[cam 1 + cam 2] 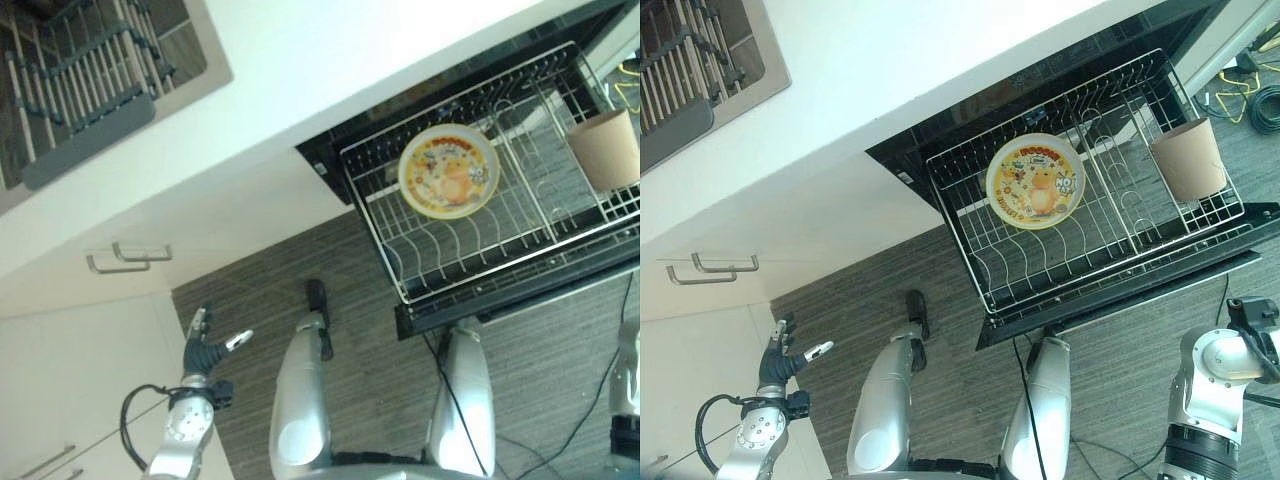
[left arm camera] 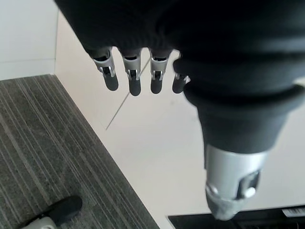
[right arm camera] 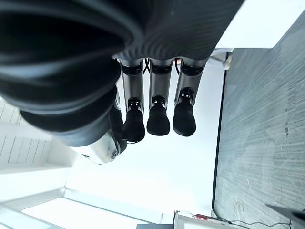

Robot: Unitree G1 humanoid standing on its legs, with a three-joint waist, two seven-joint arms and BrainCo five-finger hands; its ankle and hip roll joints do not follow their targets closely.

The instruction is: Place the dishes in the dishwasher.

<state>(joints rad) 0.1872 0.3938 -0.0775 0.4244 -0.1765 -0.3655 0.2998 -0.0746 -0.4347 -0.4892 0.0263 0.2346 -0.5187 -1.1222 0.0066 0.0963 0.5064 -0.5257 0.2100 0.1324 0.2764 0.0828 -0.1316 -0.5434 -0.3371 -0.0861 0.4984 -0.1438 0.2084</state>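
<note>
Dishes sit in the pulled-out dishwasher rack [image 1: 1110, 235]: a yellow cartoon plate [image 1: 1034, 181] lies flat on the tines near the rack's middle, and a tan cup [image 1: 1187, 158] stands at its far right edge, well apart from the plate. Under the white counter [image 1: 940, 70] striped floor [image 1: 960, 300] lies bare before the rack. The left hand [image 1: 780, 362] hangs low beside the cabinet doors [image 1: 700, 350] with fingers [image 2: 135, 78] straight and empty, and the right hand [image 3: 157, 102] is nearly shut, holding nothing.

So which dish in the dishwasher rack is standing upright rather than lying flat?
The tan cup, upright at the rack's right end; the yellow plate lies flat mid-rack.
</note>
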